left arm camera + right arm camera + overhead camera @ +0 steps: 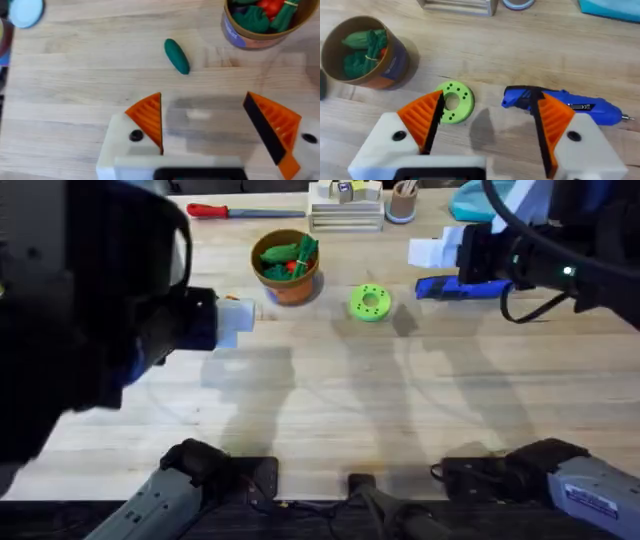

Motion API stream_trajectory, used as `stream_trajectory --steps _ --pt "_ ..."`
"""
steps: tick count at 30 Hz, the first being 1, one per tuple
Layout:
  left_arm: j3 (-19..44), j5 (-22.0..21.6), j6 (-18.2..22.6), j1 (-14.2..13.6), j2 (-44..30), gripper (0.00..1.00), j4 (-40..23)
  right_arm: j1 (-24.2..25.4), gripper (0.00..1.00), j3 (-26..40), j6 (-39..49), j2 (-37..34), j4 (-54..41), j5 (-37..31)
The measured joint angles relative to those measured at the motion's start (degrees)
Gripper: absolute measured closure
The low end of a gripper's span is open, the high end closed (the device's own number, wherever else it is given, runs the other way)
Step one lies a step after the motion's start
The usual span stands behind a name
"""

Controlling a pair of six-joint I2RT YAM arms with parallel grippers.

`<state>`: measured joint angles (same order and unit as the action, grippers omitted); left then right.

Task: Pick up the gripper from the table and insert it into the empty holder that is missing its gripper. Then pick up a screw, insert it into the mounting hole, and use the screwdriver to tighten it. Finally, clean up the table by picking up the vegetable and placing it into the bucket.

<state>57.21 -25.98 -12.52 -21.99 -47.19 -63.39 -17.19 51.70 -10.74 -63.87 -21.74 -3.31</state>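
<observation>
One vegetable [177, 56]: small, smooth, likely light and slippery; lies near the bucket [260, 35]
Hold: across its short middle
Left tool [212, 130]: spread, empty
Right tool [487, 125]: spread, empty, beside the screwdriver [560, 102]

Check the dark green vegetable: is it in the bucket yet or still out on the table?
Out. In the left wrist view the vegetable lies on its side on the bare table, apart from the bucket, with the left gripper open above it.

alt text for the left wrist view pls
The left gripper hangs open above a bare wooden table, its two orange ribbed pads spread wide apart. Beyond it, a small dark green vegetable lies on the wood, apart from the orange-brown bucket, which already holds green and red toy items.
</observation>
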Motion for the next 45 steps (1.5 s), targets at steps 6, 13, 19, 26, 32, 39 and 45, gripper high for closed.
stream_trajectory --steps 6,13,19,26,32,39,45 --pt "0.0 10.46 -0.04 10.39 -8.67 0.011 2.51 0.0 0.01 0.0 -0.02 0.01 -0.17 0.0" --pt "0.0 21.93 -0.29 26.27 -23.37 0.01 9.47 0.0 0.01 0.0 -0.01 0.0 -0.43 0.0" --pt "0.0 28.46 -0.43 32.47 -33.59 0.009 18.55 0.0 0.01 0.0 -0.02 0.0 -1.38 0.0" --pt "0.0 32.41 -1.96 33.78 -43.5 0.009 25.84 0.0 0.01 0.0 -0.07 0.02 -1.44 0.0" --pt "0.0 31.17 -2.79 33.78 -47.73 0.008 30.62 0.0 0.009 0.0 -2.7 0.01 -1.44 0.0" --pt "0.0 29.79 -2.99 33.78 -49.12 0.039 30.67 0.0 0.01 0.0 -4.35 0.0 -1.44 0.0" --pt "0.24 28.56 -2.97 33.76 -49.12 0.039 28.6 0.0 0.011 0.0 -4.5 0.0 -1.44 0.01"
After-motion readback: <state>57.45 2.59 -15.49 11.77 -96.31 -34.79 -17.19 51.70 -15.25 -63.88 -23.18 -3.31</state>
